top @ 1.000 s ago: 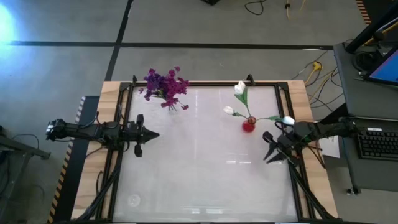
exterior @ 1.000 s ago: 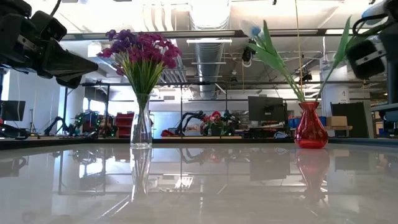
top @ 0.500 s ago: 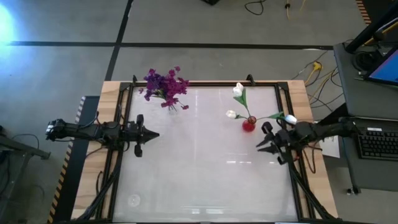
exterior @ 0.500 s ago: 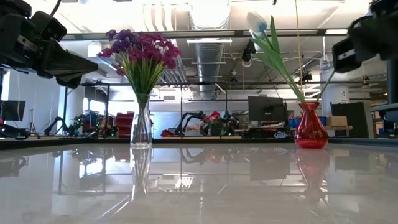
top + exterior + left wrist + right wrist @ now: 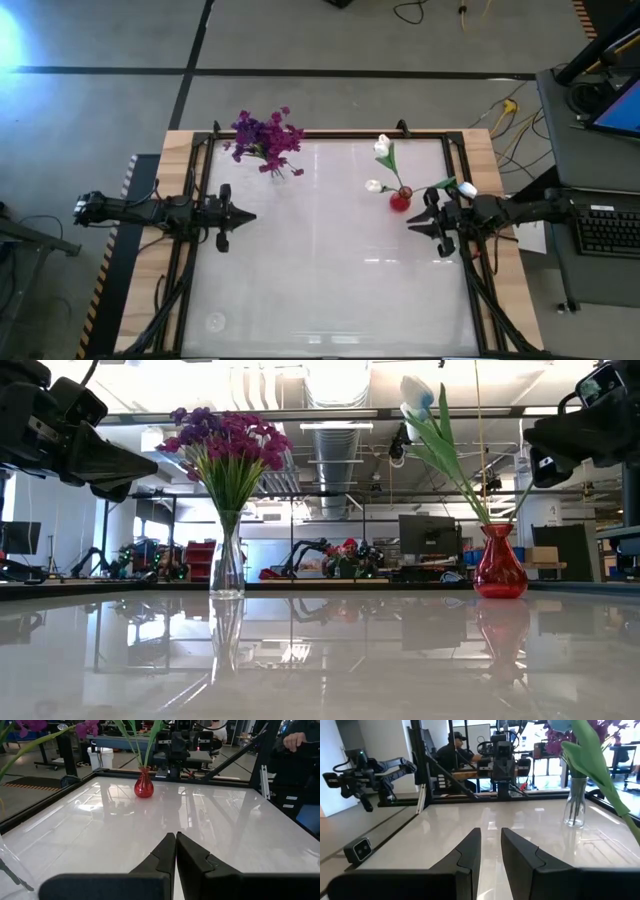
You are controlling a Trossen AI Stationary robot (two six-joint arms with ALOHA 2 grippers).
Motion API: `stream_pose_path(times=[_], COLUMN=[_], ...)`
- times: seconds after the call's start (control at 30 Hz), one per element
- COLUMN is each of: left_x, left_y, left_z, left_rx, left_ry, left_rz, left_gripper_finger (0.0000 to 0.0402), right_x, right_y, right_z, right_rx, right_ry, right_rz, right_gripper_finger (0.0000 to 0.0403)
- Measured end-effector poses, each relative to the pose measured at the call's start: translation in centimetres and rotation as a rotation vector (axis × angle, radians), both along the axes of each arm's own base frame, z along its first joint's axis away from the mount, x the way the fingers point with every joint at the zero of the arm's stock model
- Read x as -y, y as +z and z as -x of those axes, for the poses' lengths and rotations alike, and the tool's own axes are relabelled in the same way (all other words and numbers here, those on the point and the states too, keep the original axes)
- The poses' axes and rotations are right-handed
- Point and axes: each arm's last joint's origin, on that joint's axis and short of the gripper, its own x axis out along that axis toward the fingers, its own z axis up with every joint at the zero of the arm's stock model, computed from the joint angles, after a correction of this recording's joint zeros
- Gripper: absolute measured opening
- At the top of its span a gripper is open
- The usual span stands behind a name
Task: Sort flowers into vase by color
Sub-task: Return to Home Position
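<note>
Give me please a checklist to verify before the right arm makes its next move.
1. Purple flowers in clear vase: ok.
2. White tulips in red vase: ok.
3. Both vases upright: ok.
4. Right claw open, holding nothing: ok.
5. Right arm clear of the tulip leaf beside it: cannot tell.
6. Left claw shut, waiting over the table's left side: ok.

Glossy white tabletop (image 5: 320, 290) spread beneath the right gripper (image 5: 414, 224), framed in pale wood (image 5: 140, 300). Behind that gripper, off the table, sat a black keyboard (image 5: 608, 232). Ahead of it, across the table, a seated person (image 5: 454, 751).
</note>
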Motion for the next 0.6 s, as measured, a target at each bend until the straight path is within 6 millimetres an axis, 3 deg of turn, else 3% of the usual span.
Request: stream_pose_path(times=[0.6], left_x=[0.0], left_y=[0.0], left_z=[0.0], left_rx=[0.0], left_ry=[0.0], left_rz=[0.0], left_gripper_finger=[0.0], right_x=[0.03], right_y=[0.09], right_z=[-0.01], right_rx=[0.007], right_ry=[-0.004], right_rz=[0.0], right_gripper_finger=[0.0068])
